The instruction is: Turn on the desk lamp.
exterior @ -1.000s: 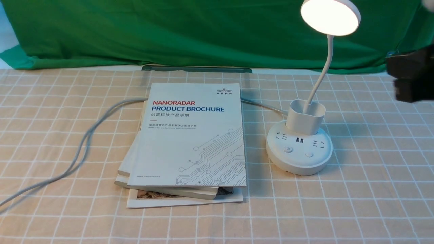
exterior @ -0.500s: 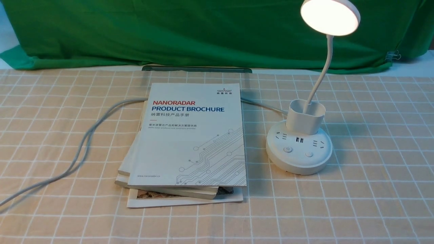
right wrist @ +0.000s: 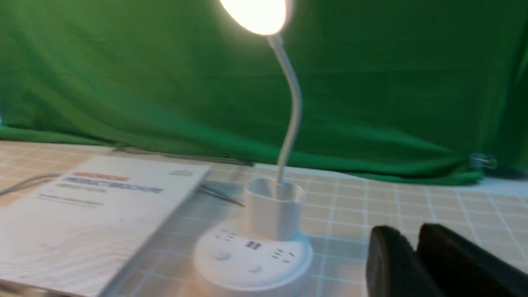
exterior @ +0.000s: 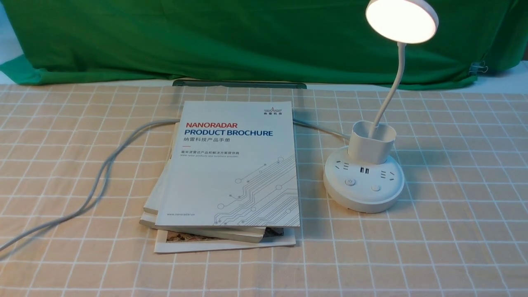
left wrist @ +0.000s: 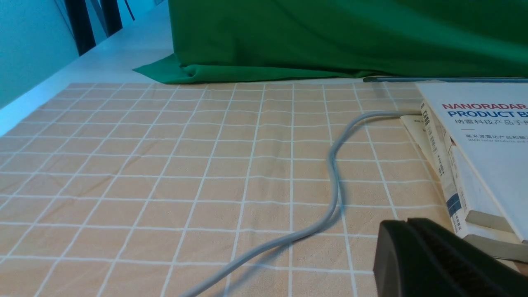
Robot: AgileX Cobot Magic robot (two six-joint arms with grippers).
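Overall, the table was covered by a peach tablecloth (exterior: 453,247) with a white grid, and a green cloth backdrop (exterior: 247,37) hung behind it. A band of bare white tabletop (exterior: 507,80) showed between the two. The left wrist view also took in a pale wall off to the side.

One stack of brochures (exterior: 235,173) lay near the middle of the cloth. It held at least three, and the top one was titled "NANORADAR PRODUCT BROCHURE". One desk lamp (exterior: 371,146) stood just right of the stack, apart from it. Its disc head (exterior: 401,20) glowed, raised above and to the right of the stack. Two round buttons (exterior: 350,182) sat on the lamp's base. One grey cable (exterior: 103,173) snaked in from the left to the stack's left edge. One dark flat strip (exterior: 239,84) lay just behind the stack, and one metal clip (exterior: 478,68) sat on the backdrop's hem far to the right.

The left gripper (left wrist: 406,225) hovered left of the stack with its fingers pressed together and empty. The right gripper (right wrist: 414,237) hung right of the stack, beyond the lamp, with its fingers slightly parted and holding nothing.

A second earlier a blurred black gripper showed at the front view's right edge; it had since left that view. The lamp was lit in both.
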